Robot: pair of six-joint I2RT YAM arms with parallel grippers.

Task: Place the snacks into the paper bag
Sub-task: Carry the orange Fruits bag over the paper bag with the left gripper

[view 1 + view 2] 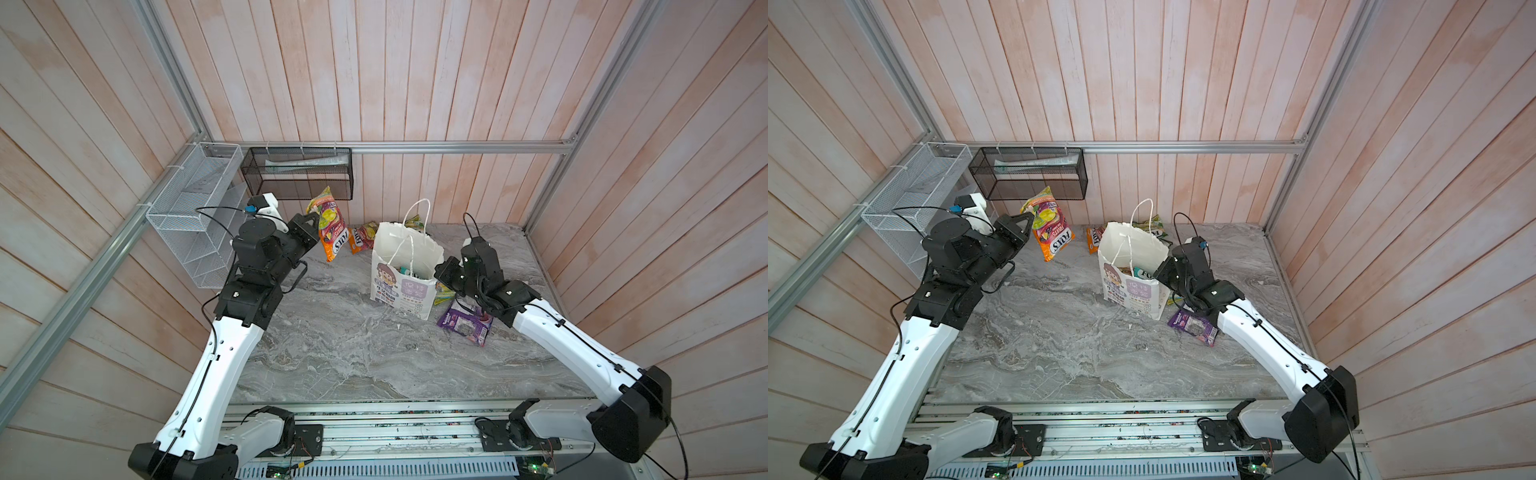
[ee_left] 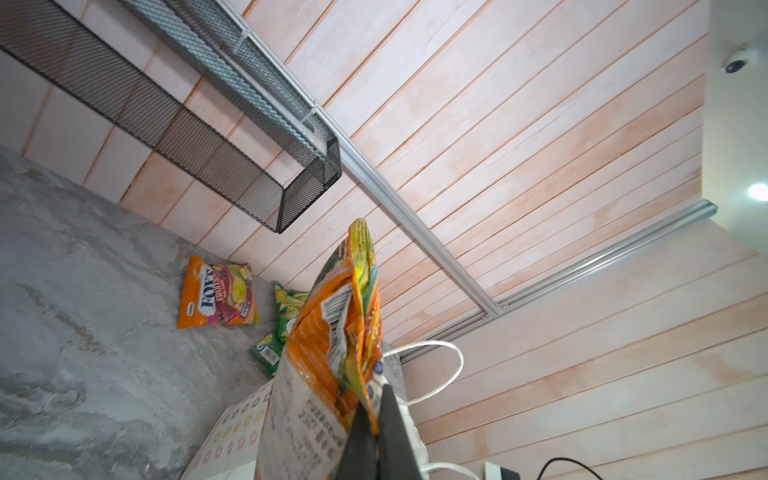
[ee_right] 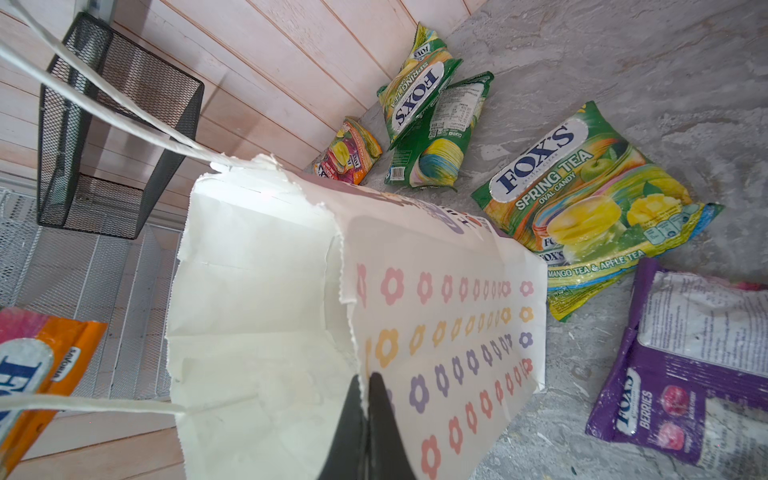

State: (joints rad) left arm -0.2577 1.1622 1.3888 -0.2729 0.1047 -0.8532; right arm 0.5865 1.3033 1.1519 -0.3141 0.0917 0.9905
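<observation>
The left pincer gripped an orange packet aloft while the right pincer clamped the rim of the paper bag, likely keeping it open.

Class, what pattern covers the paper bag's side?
Paper bag: rows of pink, yellow, purple, red flowers; right wrist view.

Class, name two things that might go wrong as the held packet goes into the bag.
The left gripper pinches the orange packet by one edge, short of the mouth of the paper bag; it may snag a cord handle.
The right gripper grips the bag's ragged rim; pulling may tear it or tip the bag.
</observation>
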